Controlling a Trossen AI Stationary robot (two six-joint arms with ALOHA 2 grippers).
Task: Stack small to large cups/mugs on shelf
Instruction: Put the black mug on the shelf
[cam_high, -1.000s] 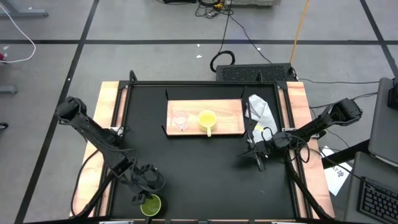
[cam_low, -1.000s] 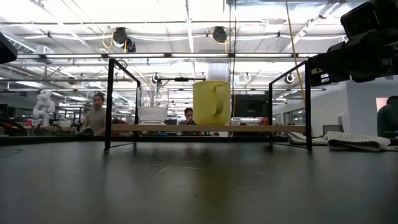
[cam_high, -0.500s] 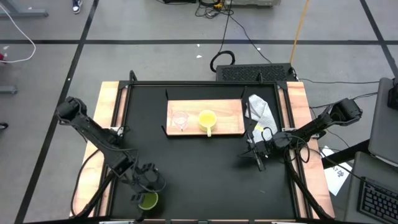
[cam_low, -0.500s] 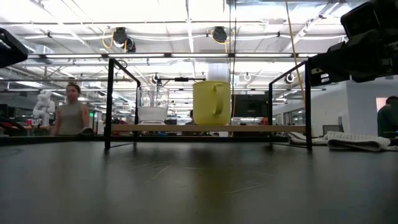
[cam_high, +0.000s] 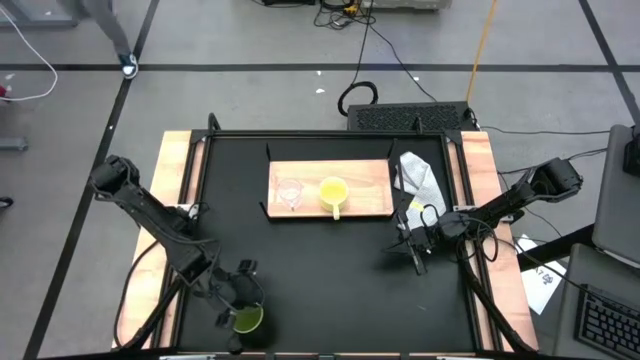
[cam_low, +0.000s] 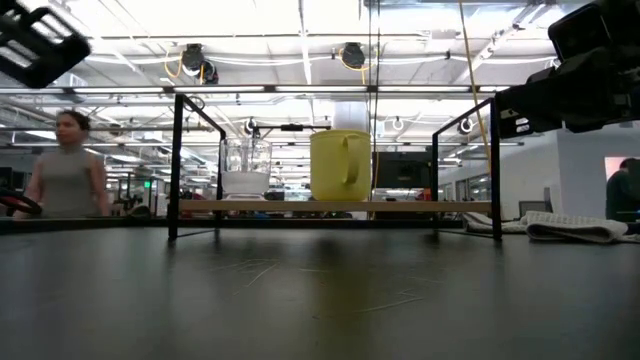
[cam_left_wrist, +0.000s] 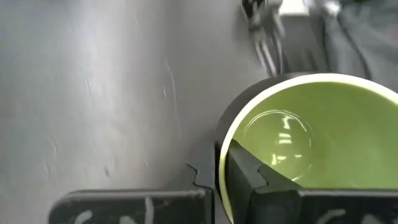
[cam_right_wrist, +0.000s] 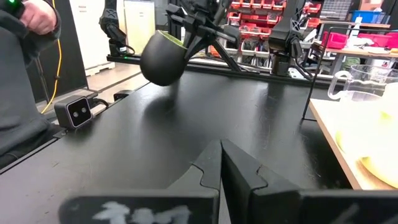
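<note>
- High view: olive-green mug (cam_high: 246, 320) far from the shelf (cam_high: 372, 188), near the worktop (cam_high: 320, 270) edge; left gripper (cam_high: 238, 305) jaws clamp its rim. White cloth (cam_high: 420, 178) beside the shelf.
- Low view: glass cup (cam_low: 245, 167) and yellow mug (cam_low: 340, 165) on the shelf.
- Right wrist view: right gripper (cam_right_wrist: 219, 163) jaws closed, empty.

The left arm reaches low and forward, its left gripper (cam_high: 238, 303) tipped down with the two dark fingers (cam_left_wrist: 239, 171) pinched together on the rim of the dark olive-green handled mug (cam_high: 246, 320), one finger inside the rim, one outside. The right arm waits bent, its right gripper (cam_high: 413, 250) closed and holding nothing
</note>
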